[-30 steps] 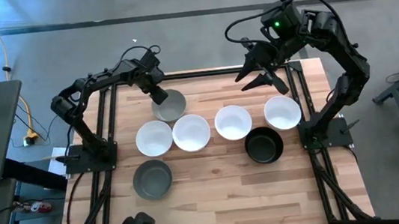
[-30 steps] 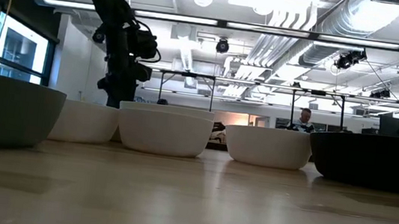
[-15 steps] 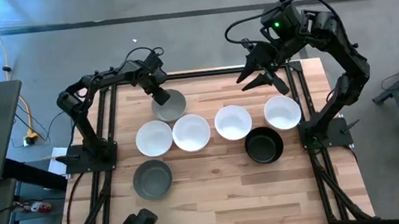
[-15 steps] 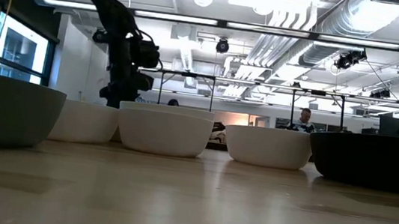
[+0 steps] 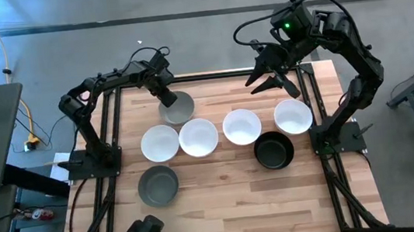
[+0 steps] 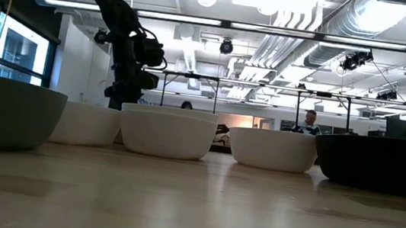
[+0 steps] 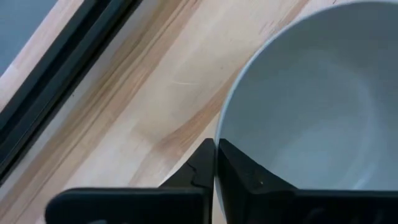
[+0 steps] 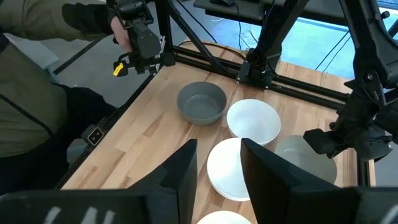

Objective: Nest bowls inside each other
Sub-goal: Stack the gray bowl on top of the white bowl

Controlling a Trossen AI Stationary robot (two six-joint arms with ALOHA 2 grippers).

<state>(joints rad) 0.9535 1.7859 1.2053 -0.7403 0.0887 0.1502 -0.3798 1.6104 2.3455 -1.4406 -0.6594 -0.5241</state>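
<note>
Left gripper [image 7: 214,171] is clamped on the rim of the grey bowl [image 5: 176,108], one finger inside, one outside. That's new: a sec ago the jaws stood apart at that rim, now they're pinched tight. In the high view that bowl sits upper centre-left of the frame, near the far edge of the table [image 5: 224,196], right up against the white bowls.

Just below it in the frame: a row of four white bowls, the 1st [image 5: 160,144] and 2nd [image 5: 198,136] touching, then a 3rd [image 5: 242,126] and a 4th [image 5: 293,116] to the right. The black bowl [image 5: 274,150] sits just below, between the 3rd and 4th. A second grey bowl [image 5: 158,185] lies lower left, alone.

Right gripper [image 5: 271,76] hangs over the table's upper right edge, jaws parted, holding nothing, barely budged over the last sec.

Meaning: the grip looks set, so prob. a lift comes next, carrying the grey bowl to a partner. Nothing is nested yet as far as I can see.
</note>
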